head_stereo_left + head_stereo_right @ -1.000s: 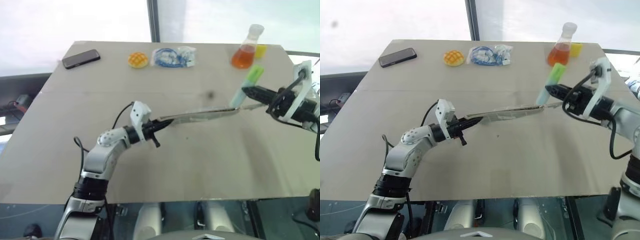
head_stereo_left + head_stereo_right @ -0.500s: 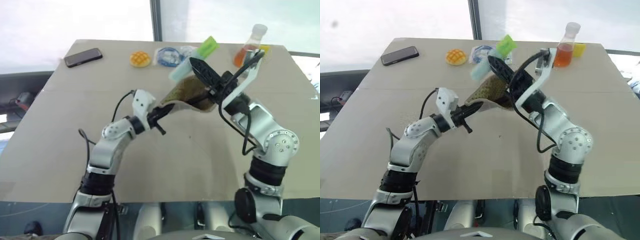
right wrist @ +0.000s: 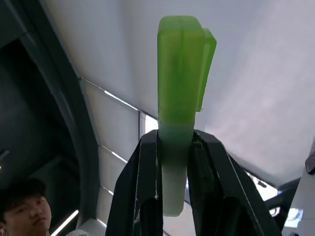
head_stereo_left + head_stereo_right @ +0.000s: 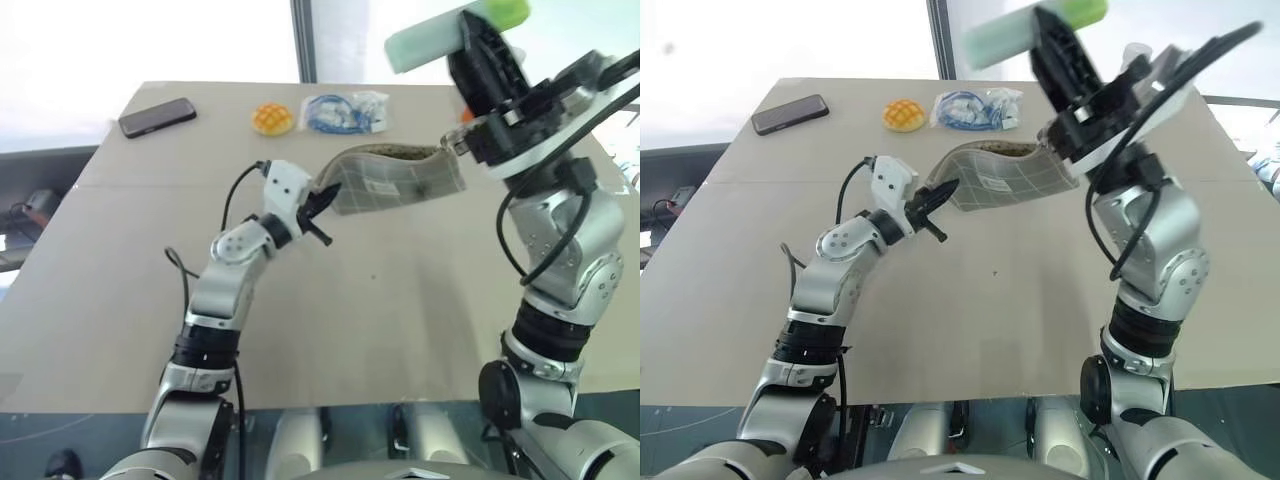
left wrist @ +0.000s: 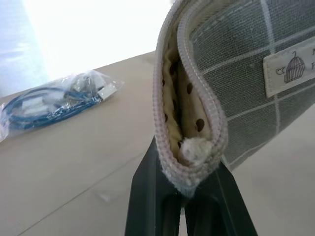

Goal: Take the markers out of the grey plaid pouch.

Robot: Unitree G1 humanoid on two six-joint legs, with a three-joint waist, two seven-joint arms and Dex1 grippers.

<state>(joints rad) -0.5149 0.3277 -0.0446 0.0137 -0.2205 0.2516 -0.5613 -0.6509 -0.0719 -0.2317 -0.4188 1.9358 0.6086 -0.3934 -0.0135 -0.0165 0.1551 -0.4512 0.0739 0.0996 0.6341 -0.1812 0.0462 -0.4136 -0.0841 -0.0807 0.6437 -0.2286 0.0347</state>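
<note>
We are holding the grey plaid pouch (image 4: 395,180) up above the desk (image 4: 120,280), our left fingers (image 5: 147,196) pinching its corner. Our right fingers (image 3: 147,182) are squeezing the green highlighter (image 3: 179,88) high in the air.
</note>
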